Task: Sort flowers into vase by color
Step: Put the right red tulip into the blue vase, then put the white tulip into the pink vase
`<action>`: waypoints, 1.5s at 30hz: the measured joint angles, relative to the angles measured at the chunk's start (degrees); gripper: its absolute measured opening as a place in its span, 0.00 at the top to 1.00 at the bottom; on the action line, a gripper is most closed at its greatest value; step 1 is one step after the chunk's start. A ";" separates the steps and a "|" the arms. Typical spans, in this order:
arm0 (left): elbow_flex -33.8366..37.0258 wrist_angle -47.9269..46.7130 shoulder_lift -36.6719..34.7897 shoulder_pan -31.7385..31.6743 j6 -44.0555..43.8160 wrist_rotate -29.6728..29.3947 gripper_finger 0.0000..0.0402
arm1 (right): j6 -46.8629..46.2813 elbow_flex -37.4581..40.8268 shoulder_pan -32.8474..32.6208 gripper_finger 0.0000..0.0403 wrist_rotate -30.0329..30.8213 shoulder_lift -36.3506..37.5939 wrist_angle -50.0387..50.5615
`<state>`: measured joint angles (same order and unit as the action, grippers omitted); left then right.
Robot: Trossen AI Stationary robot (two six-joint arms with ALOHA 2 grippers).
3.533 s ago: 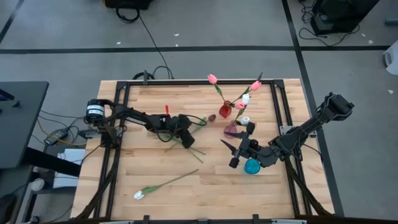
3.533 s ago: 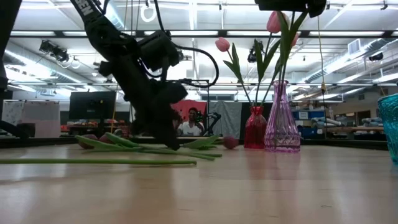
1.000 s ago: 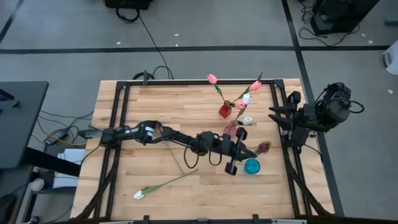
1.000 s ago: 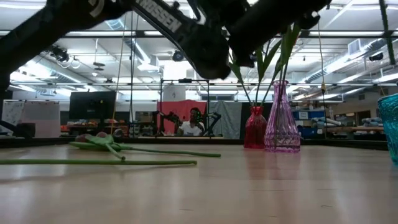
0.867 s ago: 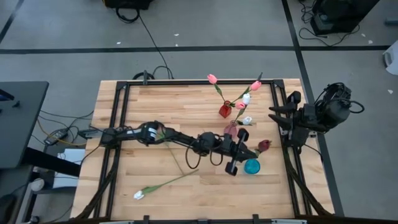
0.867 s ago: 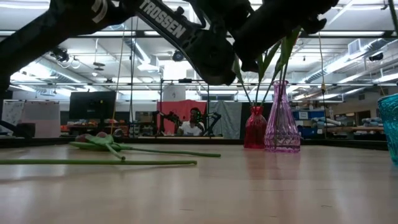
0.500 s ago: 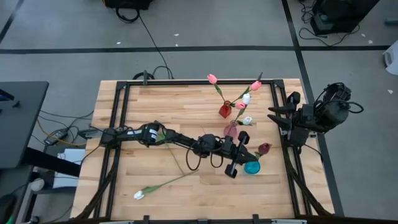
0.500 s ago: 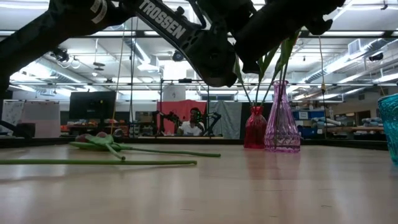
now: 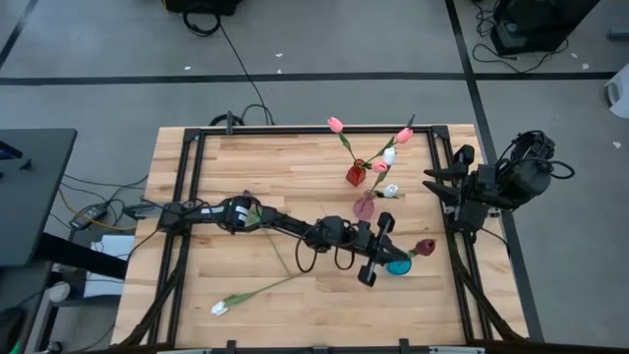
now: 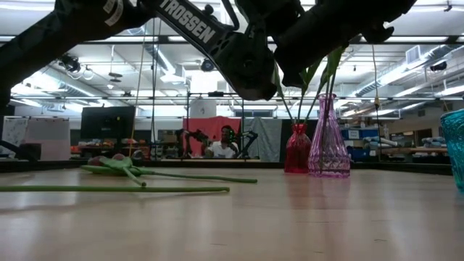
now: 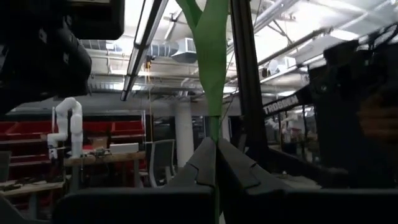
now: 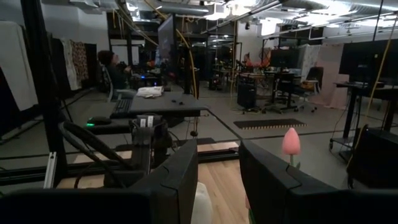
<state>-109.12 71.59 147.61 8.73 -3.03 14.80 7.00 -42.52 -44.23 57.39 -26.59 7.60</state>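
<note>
My left gripper [image 9: 391, 249] reaches across the table to the teal vase [image 9: 398, 264] and is shut on a maroon tulip; its head [image 9: 425, 246] shows just right of that vase. The red vase [image 9: 355, 175] holds pink tulips [image 9: 335, 124]. The pink vase [image 9: 365, 206] holds white ones [image 9: 389, 154]. A white tulip [image 9: 219, 308] lies flat near the table's near edge, and more flowers [image 10: 116, 165] lie at the table's left. My right gripper [image 12: 219, 168] is open, drawn back at the table's right edge [image 9: 462, 192]. My left gripper pinches the maroon tulip's green stem [image 11: 216, 127] between its two shut fingers [image 11: 239, 168]. The fingers reach out from the table's left. The tulip is lifted clear of the table, and its stem and leaf [image 11: 211, 50] run on past the fingertips toward the head.
The three vases stand close together in the table's right half. Loose stems [image 9: 280, 258] lie under my left arm. A black frame rail [image 9: 440, 187] runs along the right edge. Bare wood [image 9: 285, 167] shows at the far left and near the front edge.
My left gripper has carried the maroon tulip a little toward the table's right and near edges, so the head now sits beside the teal vase. The gripper has stayed shut on the stem.
</note>
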 joint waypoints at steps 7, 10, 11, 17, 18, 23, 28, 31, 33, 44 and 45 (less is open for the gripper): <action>0.00 3.79 -0.02 -0.08 -2.86 0.54 0.98 | -0.02 0.00 0.00 0.68 0.00 0.00 -0.01; 0.00 3.47 -0.02 -0.11 -0.90 0.28 0.98 | -0.52 0.00 0.00 0.68 0.00 0.00 0.00; 0.00 2.88 -0.02 -0.11 -0.13 0.27 0.98 | -0.65 0.00 0.00 0.68 0.00 0.00 0.00; 0.02 -2.04 -0.02 -0.11 2.90 0.12 0.98 | -0.67 0.00 0.00 0.68 0.00 0.00 0.01; 0.02 -2.73 -0.02 -0.12 2.90 0.12 0.98 | -0.67 0.00 0.00 0.68 0.00 0.00 0.00; 0.07 -7.45 -0.04 -0.22 2.47 0.14 0.98 | -0.67 0.00 0.00 0.68 0.00 0.00 0.00; 0.07 -11.27 -0.04 -0.32 1.43 0.54 0.98 | -0.81 0.00 0.00 0.68 0.00 0.00 0.02; 0.06 -13.21 -0.04 -0.75 -0.87 1.46 0.95 | -0.85 0.00 0.00 0.68 0.00 0.00 0.04; 0.06 -14.53 -0.04 -1.29 -2.97 2.57 0.91 | -0.87 0.00 0.01 0.68 -0.01 0.00 0.02; 0.07 -14.21 -0.04 -4.35 -8.08 17.10 0.66 | -1.48 0.00 0.00 0.68 -0.02 0.00 0.07; 0.39 -14.16 -0.04 -4.35 -7.74 17.36 0.66 | -1.50 0.00 0.02 0.68 -0.02 0.00 0.07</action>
<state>-108.73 57.43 147.57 4.38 -10.77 32.16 5.50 -42.52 -44.21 57.36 -26.59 7.66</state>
